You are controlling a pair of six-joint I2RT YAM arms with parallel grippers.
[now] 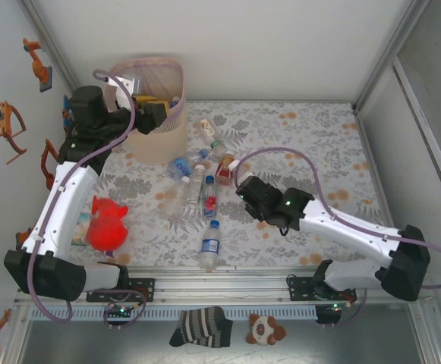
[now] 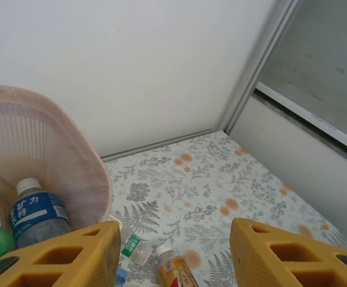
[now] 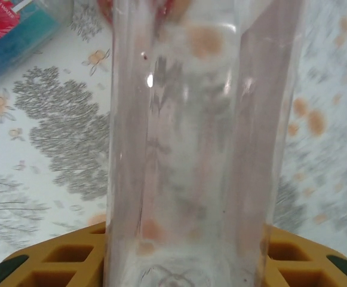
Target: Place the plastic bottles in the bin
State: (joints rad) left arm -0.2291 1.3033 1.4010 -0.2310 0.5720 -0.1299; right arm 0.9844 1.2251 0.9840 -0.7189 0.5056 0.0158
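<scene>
**Clear bottle in right grip; bin lies far-left across the table**

The clear plastic bottle (image 3: 191,149) is seen clamped between the yellow fingers of the right gripper (image 1: 240,189), with the jaws closed against its two sides. Its long axis is noted running straight out from the fingers, in line with the wrist. The near end sits between the pads and the far end leaves the top of the wrist view. Which end carries the cap cannot be told. It is lifted off the floral table (image 1: 319,144).

The bin (image 1: 159,133) is recorded upright at the far-left corner, mouth up, with the pink liner folded over its rim. From the held bottle it lies away and to the left. A blue-labelled bottle (image 2: 39,209) with a white cap is seen inside it.

The left gripper (image 2: 173,251) is found at the bin's rim, jaws apart with nothing between them. It is much the nearer arm to the bin, but it is empty. The carry is therefore judged to fall to the right arm, as a diagonal reach with the bottle raised above the rim.

The loose bottles (image 1: 193,186) are noted lying flat between the right gripper and the bin. An amber bottle (image 1: 225,167) lies just beside that gripper. These are judged likely to be struck if the carry is made low.
</scene>
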